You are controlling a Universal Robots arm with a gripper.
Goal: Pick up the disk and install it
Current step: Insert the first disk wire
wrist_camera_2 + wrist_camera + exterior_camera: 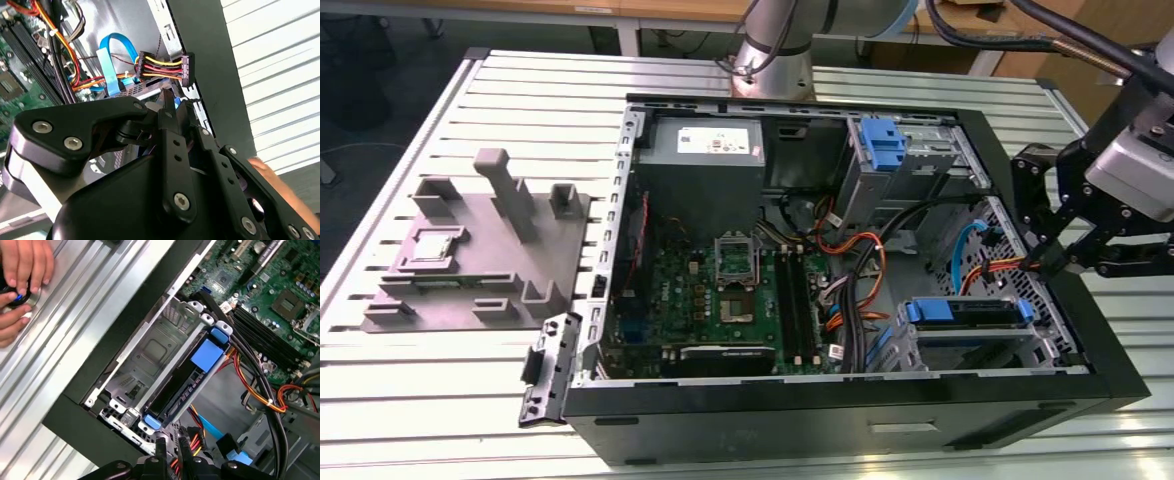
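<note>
The disk [965,312], framed by its blue carrier, sits in a slot of the drive cage at the case's front right corner. In the first wrist view the disk [207,352] is edge-on, with blue tabs at both ends and an empty grey bay beside it. My gripper [1051,265] hovers above the case's right wall, just beyond the cage, slightly open. In the second wrist view my gripper [168,97] points at a black power connector [162,67] with red and yellow wires. In the first wrist view my gripper [171,445] is over those same wires.
The open computer case [1067,330] lies on a slatted metal table [440,410]. A grey fixture [487,250] stands to the exterior view's left. A second blue carrier [881,150] sits in the upper bay. A person's hand [22,270] rests on the table by the case.
</note>
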